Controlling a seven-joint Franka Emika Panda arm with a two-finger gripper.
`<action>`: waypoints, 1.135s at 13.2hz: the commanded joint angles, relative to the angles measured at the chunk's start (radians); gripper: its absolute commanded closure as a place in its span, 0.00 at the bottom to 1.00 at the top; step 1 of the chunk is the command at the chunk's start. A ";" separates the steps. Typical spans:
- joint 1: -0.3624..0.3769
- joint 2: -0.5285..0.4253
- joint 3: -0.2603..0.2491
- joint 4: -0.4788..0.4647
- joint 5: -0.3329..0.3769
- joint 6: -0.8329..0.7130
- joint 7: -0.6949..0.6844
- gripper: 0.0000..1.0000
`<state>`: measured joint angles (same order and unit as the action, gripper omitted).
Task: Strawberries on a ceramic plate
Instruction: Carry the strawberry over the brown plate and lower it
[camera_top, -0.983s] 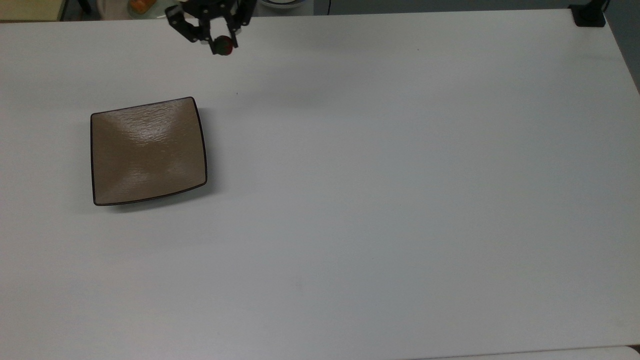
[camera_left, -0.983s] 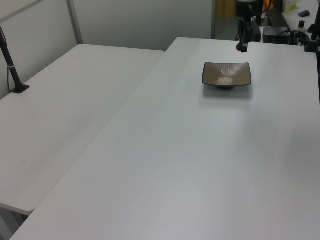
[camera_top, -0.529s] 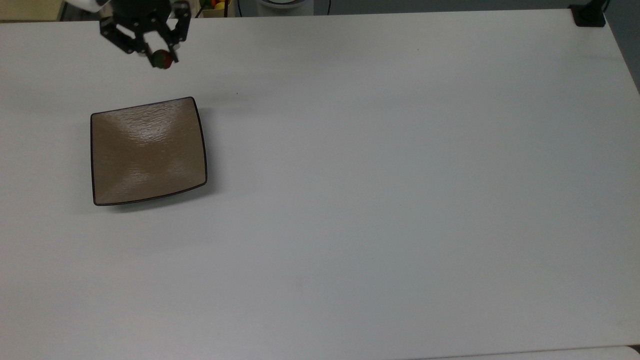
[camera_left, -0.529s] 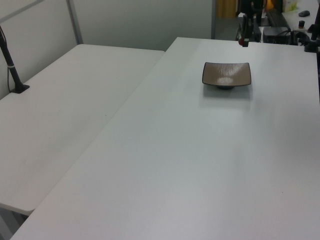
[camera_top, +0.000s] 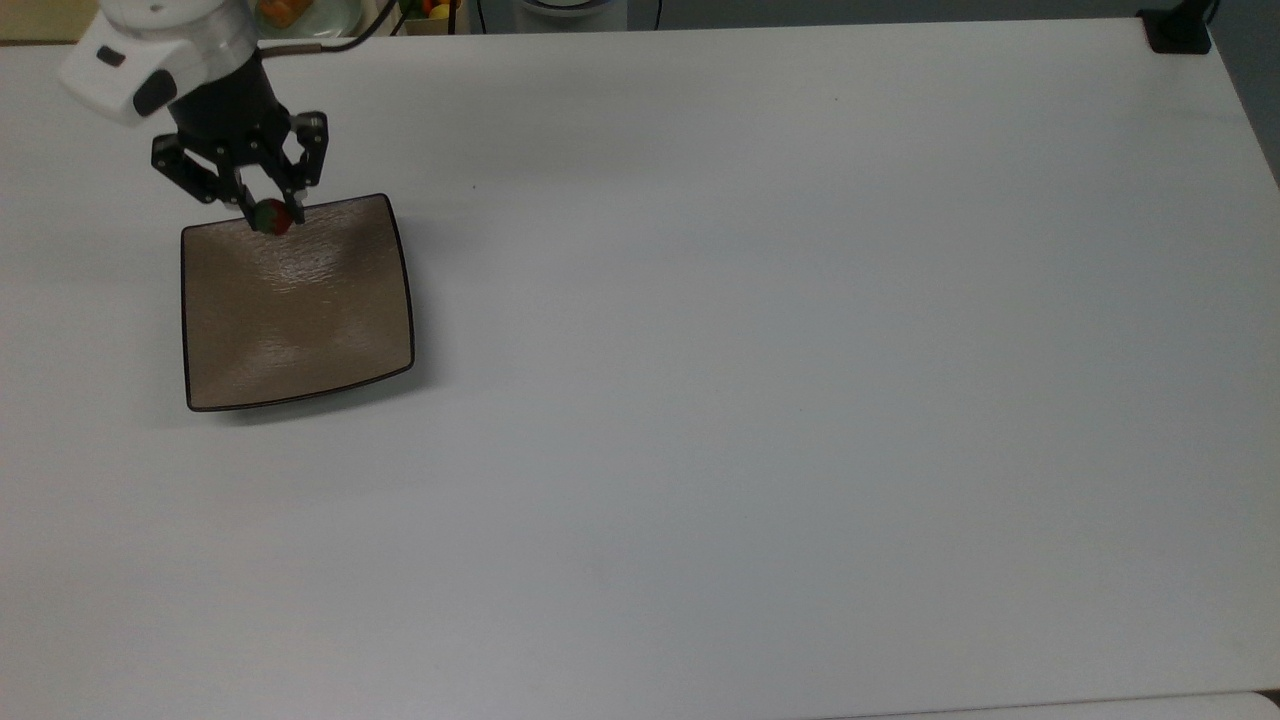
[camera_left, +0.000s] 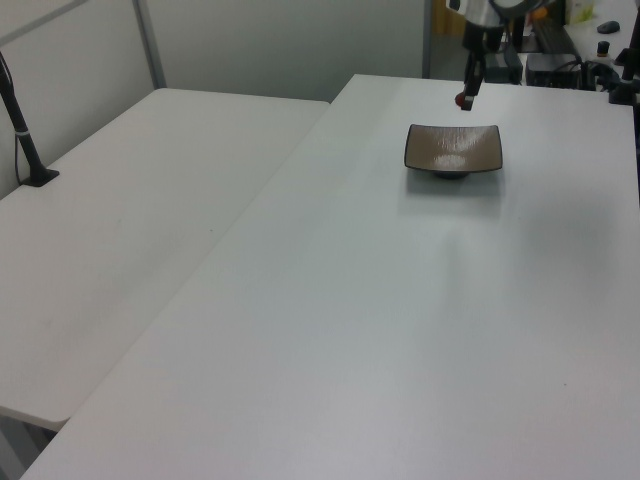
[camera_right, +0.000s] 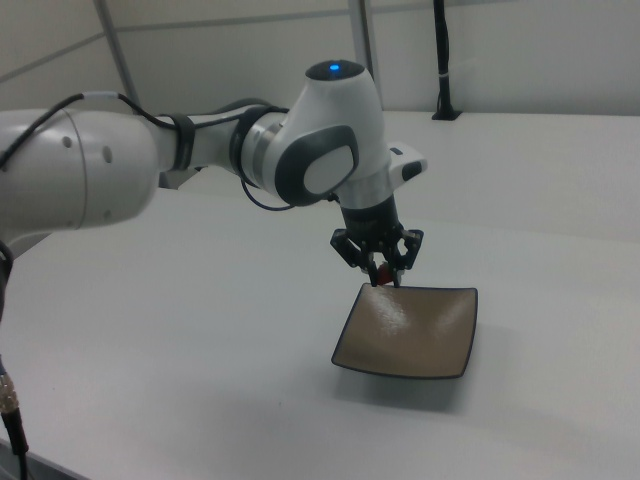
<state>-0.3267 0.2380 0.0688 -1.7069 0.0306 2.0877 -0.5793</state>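
Claw: the claw (camera_top: 271, 214) points downward with its two black fingers closed narrowly on the strawberry; it also shows in the right view (camera_right: 382, 278) and the left view (camera_left: 464, 97).
Strawberry: the strawberry (camera_top: 272, 217) is small and red with a dark green cap, pinched between the fingertips. In the top view it sits over the plate's upper edge, a little toward the top view's left of that edge's middle. In the right view the strawberry (camera_right: 381, 279) hangs clear above the plate's far rim, not touching it. In the left view it (camera_left: 461, 101) is a red speck above the plate's far edge, near its middle.
Plate: the square tan-brown ceramic plate (camera_top: 300, 320) has a thin dark rim, rounded corners and a glossy dished centre with nothing lying in it. It rests flat on the worktop, in the top view's left part; see also the right view (camera_right: 420, 340) and the left view (camera_left: 455, 152).
Worktop: the white worktop (camera_top: 760, 380) carries the plate.
Arm: the white and grey Franka arm (camera_right: 200, 150) reaches in from the right view's left; its white wrist (camera_top: 160, 50) sits at the top view's upper left, above the claw.
Second table: a lower white table (camera_left: 140, 210) stands beside the worktop on the left view's left, with a black post (camera_left: 25, 140) at its edge.
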 joint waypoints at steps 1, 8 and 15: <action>-0.002 0.076 0.008 0.015 0.005 0.099 -0.016 0.91; 0.008 0.195 0.009 0.007 0.011 0.253 -0.014 0.90; 0.008 0.184 0.008 -0.003 0.009 0.236 -0.001 0.00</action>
<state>-0.3232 0.4398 0.0790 -1.7067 0.0306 2.3293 -0.5793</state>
